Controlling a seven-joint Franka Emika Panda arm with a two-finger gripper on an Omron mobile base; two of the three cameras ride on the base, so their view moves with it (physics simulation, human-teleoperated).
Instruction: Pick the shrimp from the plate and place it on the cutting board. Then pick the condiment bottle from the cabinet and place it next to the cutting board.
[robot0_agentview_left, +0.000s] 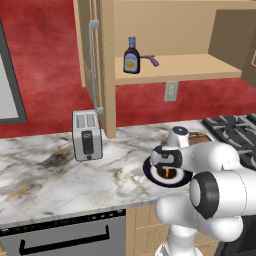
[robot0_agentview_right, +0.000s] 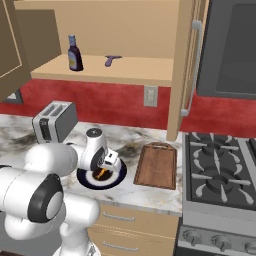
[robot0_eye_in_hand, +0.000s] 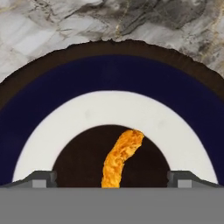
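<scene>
Over the plate hangs the gripper, jaws wide, straddling the shrimp; first pick underway, next: drop and close

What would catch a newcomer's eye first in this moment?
The orange shrimp lying in the dark centre of the navy-rimmed plate, framed between the open claw just above it. Next, the reddish cutting board lying bare right of the plate by the stove, and the blue-capped condiment bottle standing on the open cabinet shelf above.
</scene>
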